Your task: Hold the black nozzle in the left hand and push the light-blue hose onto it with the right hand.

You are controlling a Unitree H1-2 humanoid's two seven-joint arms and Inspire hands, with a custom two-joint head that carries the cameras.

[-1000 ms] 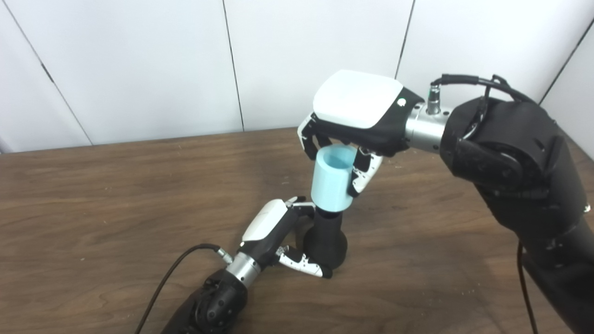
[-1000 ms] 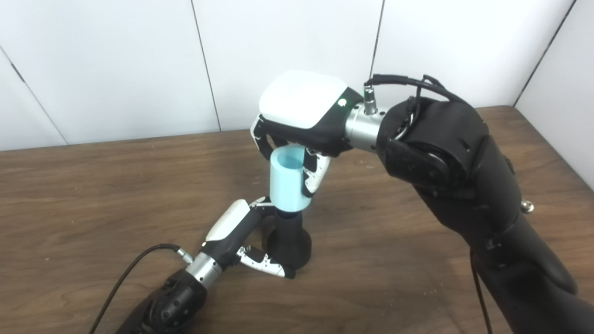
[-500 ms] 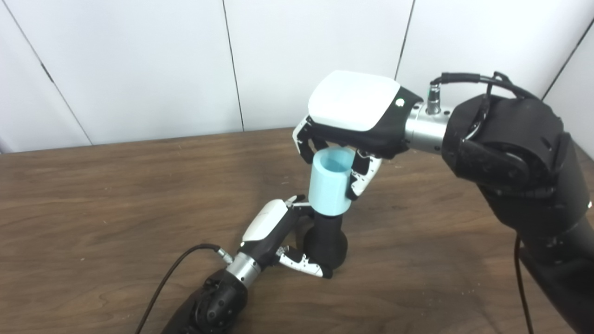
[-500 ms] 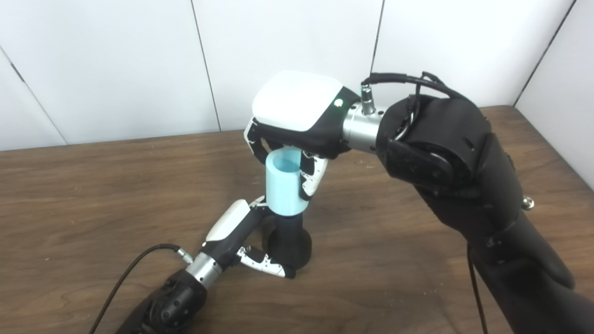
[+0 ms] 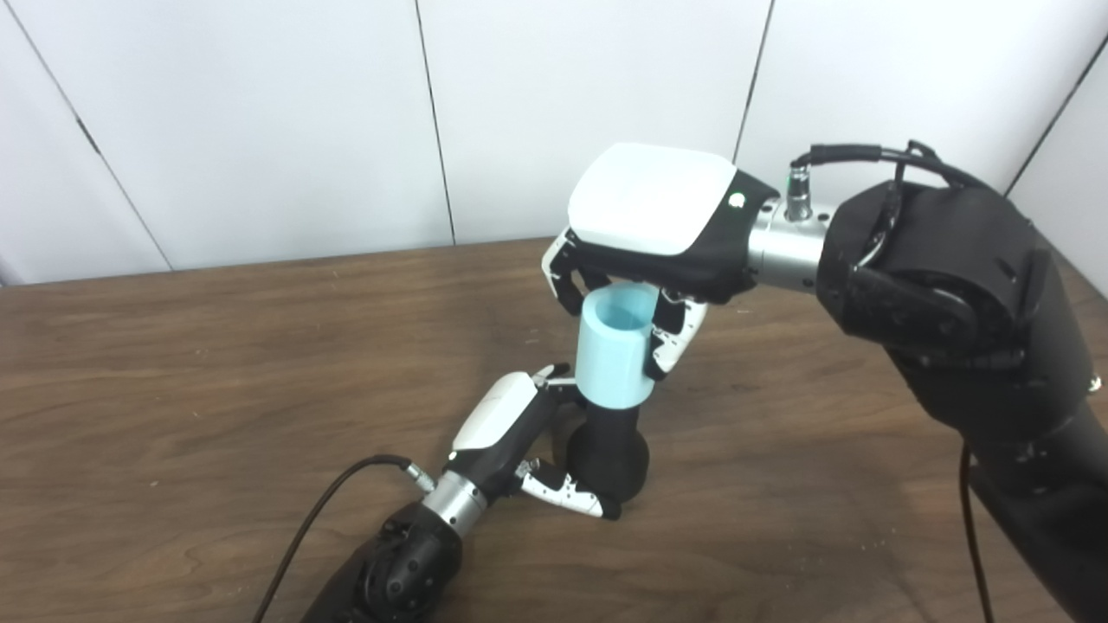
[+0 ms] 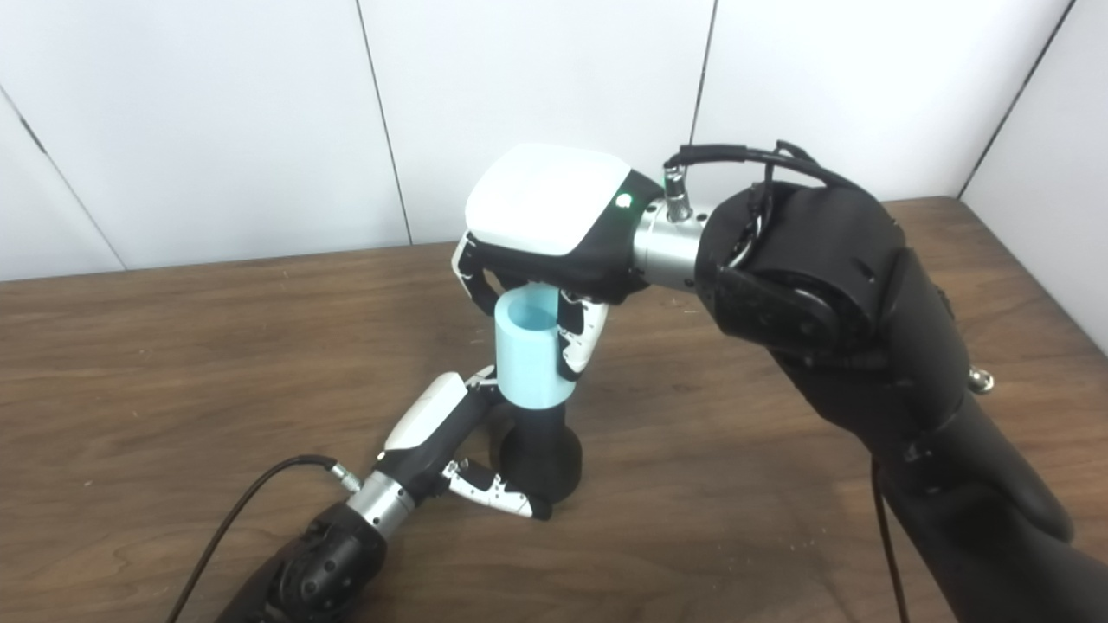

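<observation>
Light-blue hose (image 5: pixel 613 350) stood upright on the black nozzle (image 5: pixel 608 450), lower than a second earlier, covering more of the neck. Right hand (image 5: pixel 651 227) had dropped with it, fingers wrapped around the hose top. Left hand (image 5: pixel 519 437) gripped the nozzle base on the wooden table (image 5: pixel 173 363). Push looked nearly seated.

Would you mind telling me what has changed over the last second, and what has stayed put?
The right hand has come down and a little leftward, carrying the light-blue hose lower over the black nozzle, so less of the nozzle's neck shows. Both grips are unchanged: the left hand has stayed at the nozzle, which has not moved on the table.
</observation>
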